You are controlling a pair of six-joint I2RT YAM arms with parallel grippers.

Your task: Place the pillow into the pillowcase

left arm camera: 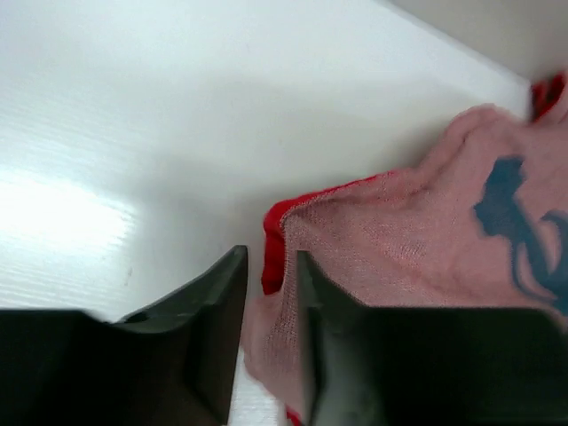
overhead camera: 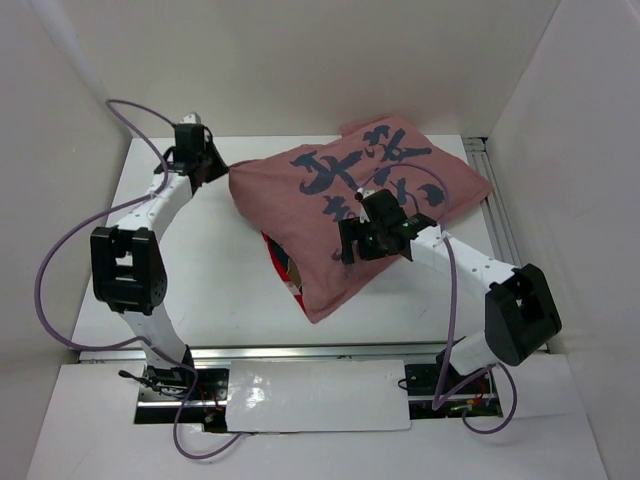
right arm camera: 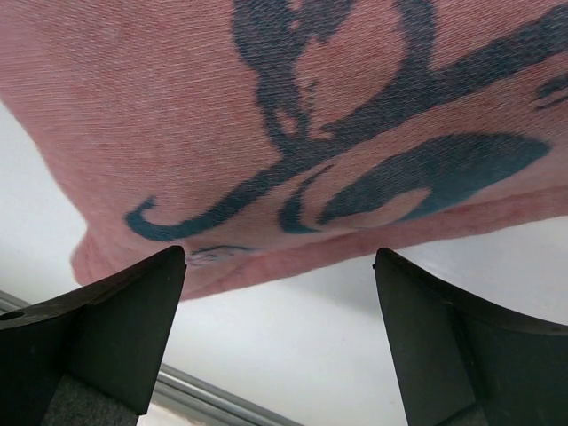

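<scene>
The pillowcase (overhead camera: 290, 205) lies plump on the white table, faded pink-red side up with dark blue marks; a strip of its bright red face shows at its lower left edge. The pillow itself is not visible. My left gripper (overhead camera: 222, 172) is at the pillowcase's far left corner, shut on the cloth edge (left arm camera: 275, 293), with a red hem beside it. My right gripper (overhead camera: 360, 230) hovers over the middle of the pillowcase, open and empty. In the right wrist view the wide-apart fingers (right arm camera: 133, 311) frame the pillowcase's (right arm camera: 266, 89) edge and bare table.
White walls close in the table (overhead camera: 220, 290) on the left, back and right. A metal rail (overhead camera: 497, 205) runs along the right edge and another (overhead camera: 300, 352) along the front by the arm bases.
</scene>
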